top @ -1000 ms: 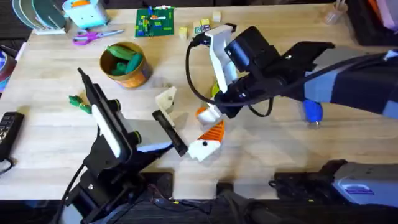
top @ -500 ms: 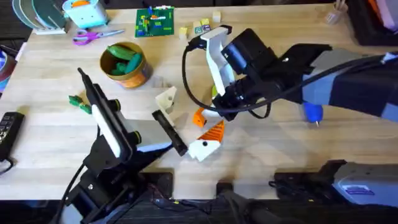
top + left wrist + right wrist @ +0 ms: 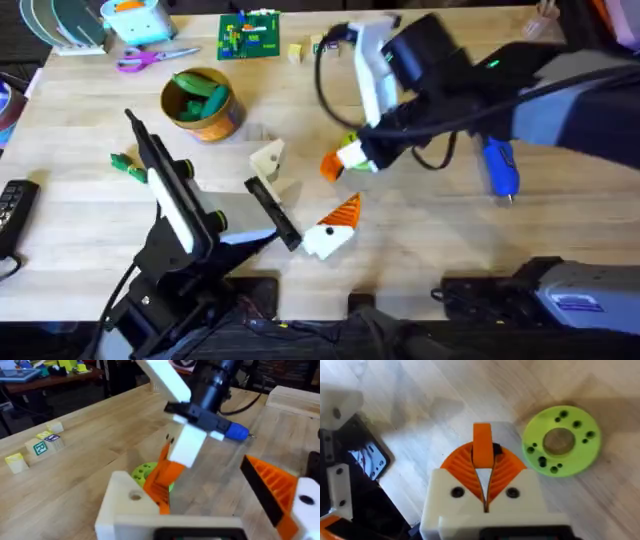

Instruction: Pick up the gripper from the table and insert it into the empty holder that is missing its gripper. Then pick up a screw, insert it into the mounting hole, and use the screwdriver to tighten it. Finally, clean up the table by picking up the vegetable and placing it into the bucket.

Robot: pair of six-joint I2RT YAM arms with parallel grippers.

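Held the orange piece (image 3: 482,447) clamped in the right gripper (image 3: 483,467), up off the worktop (image 3: 420,250), above the green disc (image 3: 561,440) and near the holder (image 3: 131,502). Had not seated it yet; left the holder bare on the left gripper (image 3: 300,200), spread wide with nothing between its fingers. Judged step one about half done. Left the screw and tightening undone, with the screwdriver (image 3: 498,166) lying idle on the worktop. Left the vegetable (image 3: 125,163) on the worktop too, beside the bucket (image 3: 200,105), not in it.
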